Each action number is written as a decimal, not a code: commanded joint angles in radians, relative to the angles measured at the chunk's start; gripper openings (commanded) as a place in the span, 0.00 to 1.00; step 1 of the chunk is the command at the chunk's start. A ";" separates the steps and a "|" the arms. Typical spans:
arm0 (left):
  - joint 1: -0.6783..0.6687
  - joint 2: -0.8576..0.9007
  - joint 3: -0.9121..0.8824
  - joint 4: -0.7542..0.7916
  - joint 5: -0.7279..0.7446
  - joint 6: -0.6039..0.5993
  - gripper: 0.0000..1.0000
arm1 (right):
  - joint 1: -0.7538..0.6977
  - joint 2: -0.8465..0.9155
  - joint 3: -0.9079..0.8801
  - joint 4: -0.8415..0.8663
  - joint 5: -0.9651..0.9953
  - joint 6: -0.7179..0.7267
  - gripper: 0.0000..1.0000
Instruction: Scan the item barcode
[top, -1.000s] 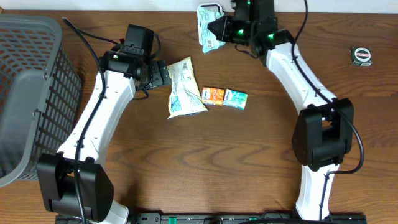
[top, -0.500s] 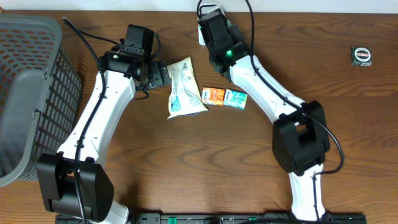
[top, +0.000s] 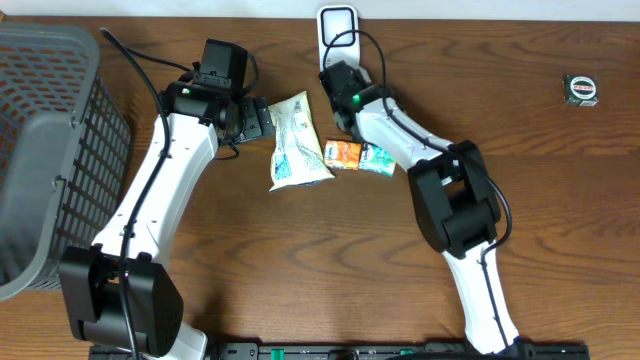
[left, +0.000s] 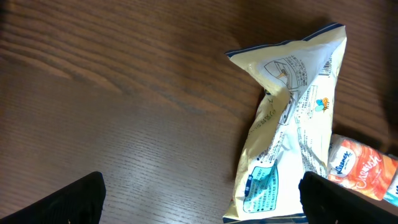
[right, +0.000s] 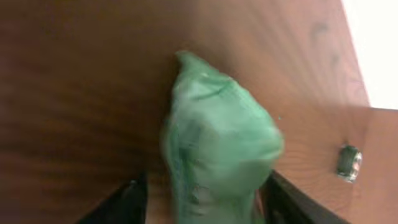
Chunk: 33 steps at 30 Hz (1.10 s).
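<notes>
The left gripper (top: 262, 120) gapes wide, holding nothing, just beside the cream bag (top: 296, 140). A blurred green packet (right: 217, 143) sits between the fingers of the right gripper (right: 202, 199); whether they grip it is unclear. The grey basket (top: 40, 60) stands well apart from the bag.

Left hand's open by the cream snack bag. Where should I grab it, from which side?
Probably the cream snack bag by its puckered top end, coming down from the left hand's side: the rest lies flat, and an orange packet crowds its lower corner.
</notes>
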 joint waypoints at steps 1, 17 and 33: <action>0.003 0.000 -0.001 -0.003 -0.002 -0.002 0.98 | 0.043 -0.032 0.009 -0.028 -0.044 0.115 0.53; 0.003 0.000 -0.001 -0.003 -0.002 -0.002 0.98 | -0.173 -0.259 0.013 -0.054 -0.657 0.164 0.54; 0.003 0.000 -0.001 -0.003 -0.002 -0.002 0.98 | -0.250 -0.060 0.005 -0.063 -0.877 0.105 0.52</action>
